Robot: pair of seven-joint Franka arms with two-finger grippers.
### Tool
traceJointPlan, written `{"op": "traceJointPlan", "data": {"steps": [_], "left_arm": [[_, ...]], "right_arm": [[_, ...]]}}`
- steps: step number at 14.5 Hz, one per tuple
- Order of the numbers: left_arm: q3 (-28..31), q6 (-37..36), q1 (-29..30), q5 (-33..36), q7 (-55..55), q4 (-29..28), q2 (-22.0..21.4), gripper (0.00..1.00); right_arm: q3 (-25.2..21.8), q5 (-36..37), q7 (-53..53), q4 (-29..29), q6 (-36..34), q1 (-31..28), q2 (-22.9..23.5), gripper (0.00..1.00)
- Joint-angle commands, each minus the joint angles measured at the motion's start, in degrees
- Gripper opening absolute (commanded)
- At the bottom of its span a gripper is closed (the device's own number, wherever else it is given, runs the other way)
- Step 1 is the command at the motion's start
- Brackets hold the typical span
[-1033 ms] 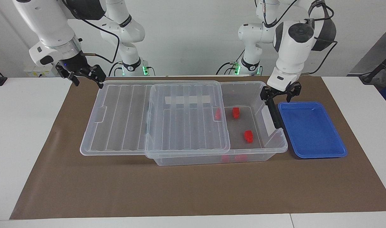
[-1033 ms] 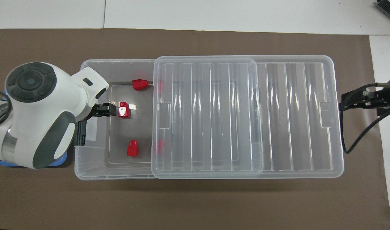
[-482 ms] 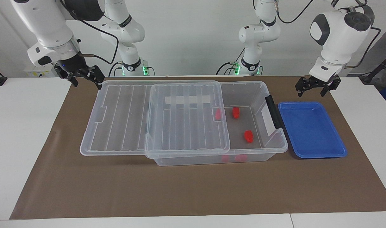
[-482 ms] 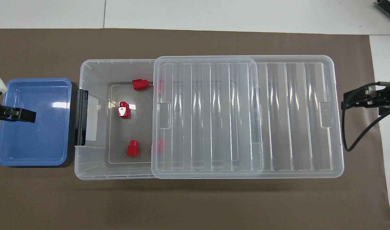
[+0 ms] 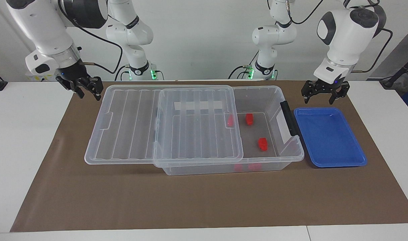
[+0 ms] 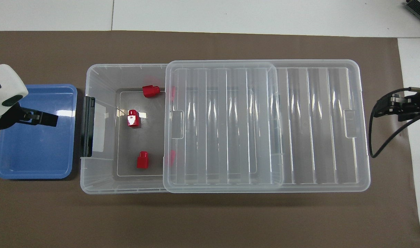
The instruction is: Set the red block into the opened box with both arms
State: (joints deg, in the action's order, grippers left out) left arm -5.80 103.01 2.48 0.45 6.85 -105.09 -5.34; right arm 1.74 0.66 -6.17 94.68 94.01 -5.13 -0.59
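While both arms hang raised at their own ends of the bench (image 5: 23, 150), we judge the placing done or nearly so. The left arm (image 5: 344, 36) holds its jaws spread and empty over the near edge of the blue tray (image 6: 34, 162), where no block shows. The right arm (image 5: 50, 36) waits over the brown mat (image 5: 204, 201), just beside the lid's near corner. Its jaws are partly open, but nothing shows in them.

The box (image 6: 100, 179) lies between them with its lid (image 6: 223, 124) slid toward the right arm's end, overhanging there. This leaves an uncovered part by the black handle (image 6: 87, 127). On that bare floor we see three red blocks, well apart: the nearest block (image 6: 142, 160), the middle block (image 6: 133, 118) and the farthest block (image 6: 150, 91). The last lies close to the lid's edge and the farther wall.

We see no red block outside the box, so little seems left. The opening is bounded by the handle wall and the lid's edge, so any reach must come from above. Farther out, the mat offers open room.
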Motion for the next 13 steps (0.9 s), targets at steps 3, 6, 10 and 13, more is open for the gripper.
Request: {"op": "traceJointPlan", "data": {"steps": [3,6,10,13], "left_arm": [[1.9,-7.1,-5.0,-4.2,-1.9,5.0,3.6,1.00],[8.4,-9.7,-11.0,-2.6,-3.0,7.9,4.8,1.00],[12.9,-12.0,-15.7,-2.6,-3.0,14.1,6.4,1.00],[12.7,-12.4,-15.7,-2.6,-3.2,14.2,5.8,1.00]], "right_arm": [[0.4,0.0,6.6,11.5,12.0,-4.4,-3.9,0.00],[0.3,0.1,5.7,16.2,19.2,-4.7,-3.2,0.00],[0.3,0.1,4.9,19.0,26.0,-5.6,-2.2,0.00],[0.3,0.1,5.1,19.2,27.4,-5.5,-1.3,0.00]]}}
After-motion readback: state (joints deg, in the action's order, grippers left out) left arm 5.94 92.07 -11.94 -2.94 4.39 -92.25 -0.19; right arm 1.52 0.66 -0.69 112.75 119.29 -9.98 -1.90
